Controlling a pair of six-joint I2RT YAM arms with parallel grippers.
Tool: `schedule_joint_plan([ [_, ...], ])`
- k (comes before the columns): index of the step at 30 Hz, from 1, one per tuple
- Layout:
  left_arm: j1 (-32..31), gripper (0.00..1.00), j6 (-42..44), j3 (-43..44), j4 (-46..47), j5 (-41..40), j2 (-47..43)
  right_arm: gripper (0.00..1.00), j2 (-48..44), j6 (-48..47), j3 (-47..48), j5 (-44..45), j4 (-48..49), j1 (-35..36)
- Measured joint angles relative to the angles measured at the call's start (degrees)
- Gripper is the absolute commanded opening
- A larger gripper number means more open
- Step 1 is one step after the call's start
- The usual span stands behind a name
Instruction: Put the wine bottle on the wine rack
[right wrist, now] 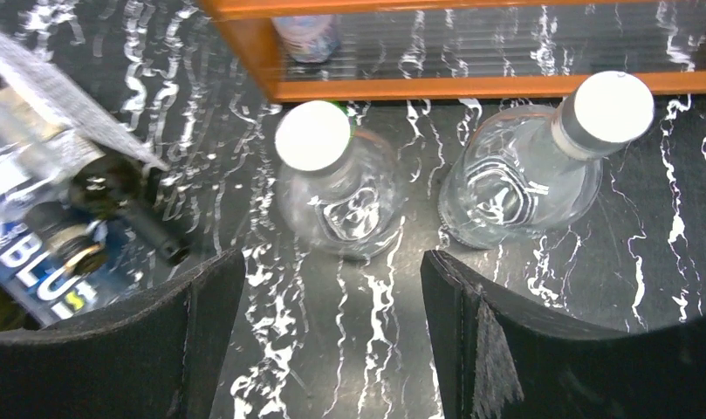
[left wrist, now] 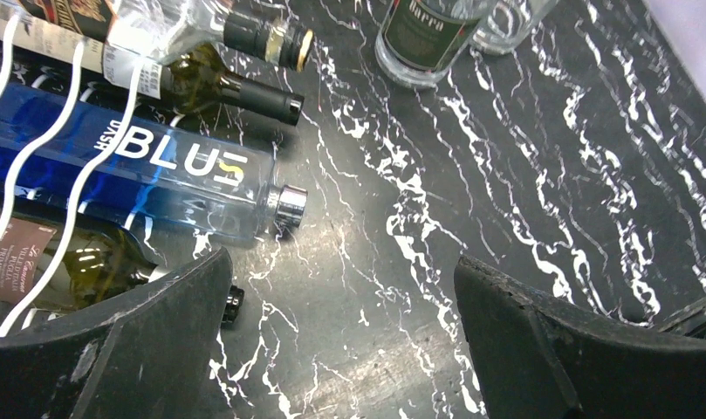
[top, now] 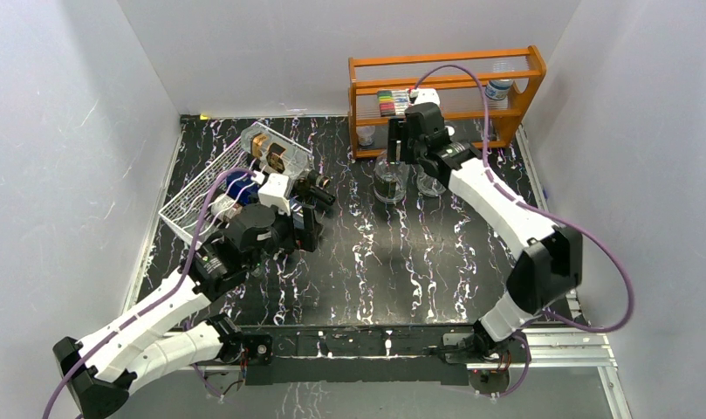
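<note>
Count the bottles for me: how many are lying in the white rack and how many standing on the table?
Lying bottles, in the wine rack: 4
Standing bottles, on the table: 2
Total: 6

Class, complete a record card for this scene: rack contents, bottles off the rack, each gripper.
Rack contents: wine rack holds several lying bottles, including a blue bottle
Off rack: clear bottle and second clear bottle, upright, white-capped, by the orange shelf
Left gripper: open, empty, near the rack
Right gripper: open, empty, above the clear bottles
</note>
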Motion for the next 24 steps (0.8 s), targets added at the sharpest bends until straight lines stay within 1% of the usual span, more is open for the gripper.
schedule_joint_plan([
  [4,0.0,0.98,1.8,0.0,-0.1,2.7,0.5,0.82,6.4,-2.0,4.7,-2.7,-2.0,-0.9],
  [5,0.0,0.98,2.2,-0.1,0.2,3.4,0.2,0.79,9.2,-3.2,8.1,-3.4,-3.2,-0.8],
  [7,0.0,0.98,3.3,-1.0,0.9,5.9,-1.4,0.71,10.8,-4.3,10.5,-3.5,-4.6,-0.7],
  [10,0.0,0.98,3.8,-2.1,1.5,7.0,-2.6,0.63,13.7,-6.8,14.4,-3.3,-4.8,-0.7],
  [15,0.0,0.98,4.2,-2.3,1.7,8.1,-3.3,0.51,16.4,-11.7,14.6,-2.4,-4.4,-1.0],
  [24,0.0,0.98,4.0,-2.5,1.9,9.0,-4.6,0.18,17.4,-13.3,14.6,-5.8,-3.7,-1.4],
])
